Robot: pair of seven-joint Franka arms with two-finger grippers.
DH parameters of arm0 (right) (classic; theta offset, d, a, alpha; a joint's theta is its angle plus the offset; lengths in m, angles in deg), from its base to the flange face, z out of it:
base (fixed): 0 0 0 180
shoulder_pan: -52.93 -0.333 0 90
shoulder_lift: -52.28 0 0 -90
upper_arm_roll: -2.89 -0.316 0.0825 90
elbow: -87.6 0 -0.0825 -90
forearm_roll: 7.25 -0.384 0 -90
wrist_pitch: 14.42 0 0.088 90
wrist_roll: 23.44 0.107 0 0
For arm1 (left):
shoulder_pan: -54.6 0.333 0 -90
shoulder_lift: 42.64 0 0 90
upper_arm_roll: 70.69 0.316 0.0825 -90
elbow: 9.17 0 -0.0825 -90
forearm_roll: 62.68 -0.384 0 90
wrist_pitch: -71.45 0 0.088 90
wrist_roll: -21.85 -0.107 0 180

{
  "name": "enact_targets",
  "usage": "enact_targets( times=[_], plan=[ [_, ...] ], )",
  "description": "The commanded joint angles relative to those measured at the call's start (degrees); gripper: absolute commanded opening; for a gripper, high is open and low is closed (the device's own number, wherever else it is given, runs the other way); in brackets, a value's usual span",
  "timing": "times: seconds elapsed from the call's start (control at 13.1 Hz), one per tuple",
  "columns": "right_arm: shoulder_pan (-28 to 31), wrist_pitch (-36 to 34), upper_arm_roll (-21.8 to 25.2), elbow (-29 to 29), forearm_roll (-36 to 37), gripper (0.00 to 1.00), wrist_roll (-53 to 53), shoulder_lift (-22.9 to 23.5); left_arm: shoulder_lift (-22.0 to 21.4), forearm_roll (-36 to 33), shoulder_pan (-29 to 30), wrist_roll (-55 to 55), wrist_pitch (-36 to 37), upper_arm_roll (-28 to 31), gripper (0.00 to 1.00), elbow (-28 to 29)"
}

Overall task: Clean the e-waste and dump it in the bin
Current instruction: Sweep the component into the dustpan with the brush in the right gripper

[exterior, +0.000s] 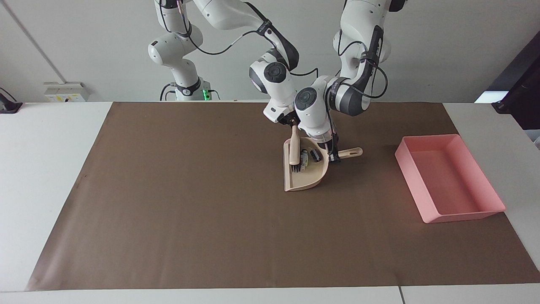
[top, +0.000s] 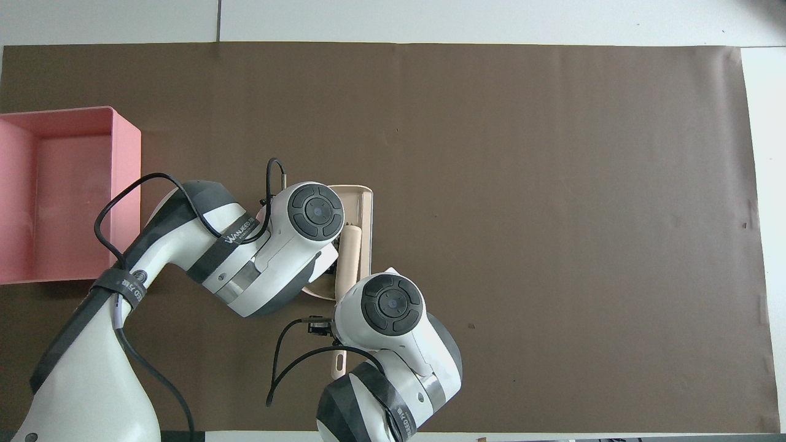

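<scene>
Resting inside the dustpan (exterior: 306, 175), the e-waste (exterior: 314, 155) lies just below the left gripper (exterior: 333, 157), whose fingers are closed on the dustpan's handle (exterior: 351, 152), so that arm is the one placed to carry the load. The bin (exterior: 466, 213) lies well apart from those fingers toward the left arm's end of the worktop, and the handle's long axis points roughly that way, so I judge the coming move to be a lift and a carry along that line. The right gripper (exterior: 294, 126) has its fingers closed on the top of the brush (exterior: 295, 151), which slants down from them with its bristles in the pan, touching or just beside the parts. These parts look tiny and dark; one pale piece shows next to the bristles. They are hidden under the arms from overhead.
</scene>
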Motion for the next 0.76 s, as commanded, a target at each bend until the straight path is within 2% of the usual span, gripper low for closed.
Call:
enact_targets(
  times=[0.0,0.15,0.38,0.53,0.69],
  plan=[
    [2.2,-6.2,0.0,0.3,2.7,0.0,-1.1,-5.0,-2.4,6.4,4.7,-8.6,-2.9,0.1,0.0,0.8],
    [3.4,-11.3,0.0,0.3,7.2,0.0,-0.3,-8.1,-4.0,9.2,6.9,-11.2,-3.1,0.1,0.0,0.8],
    [6.5,-19.8,0.0,0.3,13.3,0.0,-0.3,-12.8,-4.5,9.8,7.8,-12.5,-3.4,0.2,0.0,0.8],
    [12.9,-25.8,0.0,0.3,15.2,0.0,-1.5,-17.2,-5.3,9.9,9.9,-14.3,-3.6,0.2,0.0,0.7],
    [21.2,-30.5,-0.1,0.2,15.3,0.0,-7.4,-20.2,-7.1,11.5,12.7,-18.4,-3.3,0.2,0.0,0.4]
  ],
)
